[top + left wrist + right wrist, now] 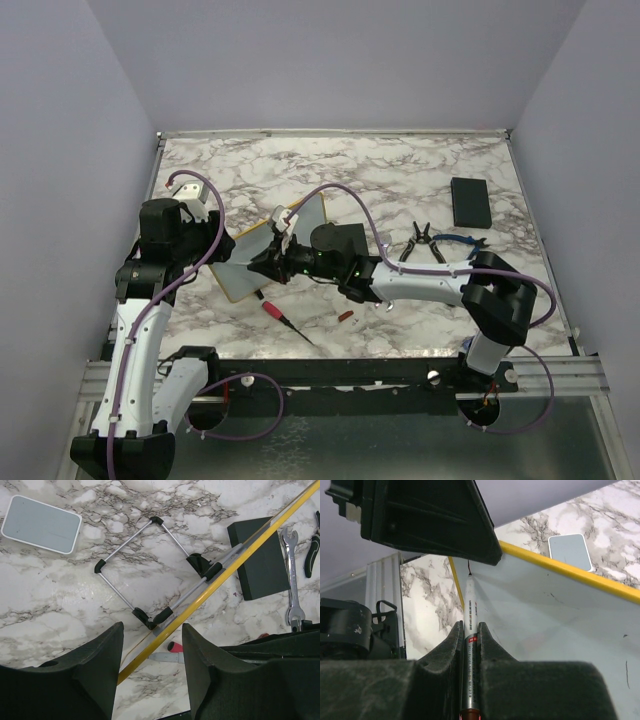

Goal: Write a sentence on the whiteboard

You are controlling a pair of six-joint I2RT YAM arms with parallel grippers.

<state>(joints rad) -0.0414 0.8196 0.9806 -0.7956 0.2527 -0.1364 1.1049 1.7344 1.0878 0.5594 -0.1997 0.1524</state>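
Surface: white marble-patterned table (400,170) veined in grey, closed in by plain lavender walls (300,60).
Whiteboard: the whiteboard (245,262) sits left of centre between the two arms, tilted, with its yellow frame edge-on in the left wrist view. Its pale face carries a few small dark marks.
Left gripper: the left gripper (152,627) straddles the yellow frame with its fingers (100,670) parted. The frame runs along the inner face of one finger and stands clear of the other.
Right gripper: the right gripper (469,626) is clenched on a marker (469,605), which has a pale barrel with a red band. Its tip meets the board's face near the frame's corner.
Stand: a wire stand (127,542) with black feet lies on the table just beside the board's edge. Whether the board leans on it cannot be told.
Other items: black slab (470,200) far right; pliers (420,242) and wrench (291,575) near it; red-handled screwdriver (285,320) close to the arm bases; white-rimmed grey pad (41,524) close beside the stand.
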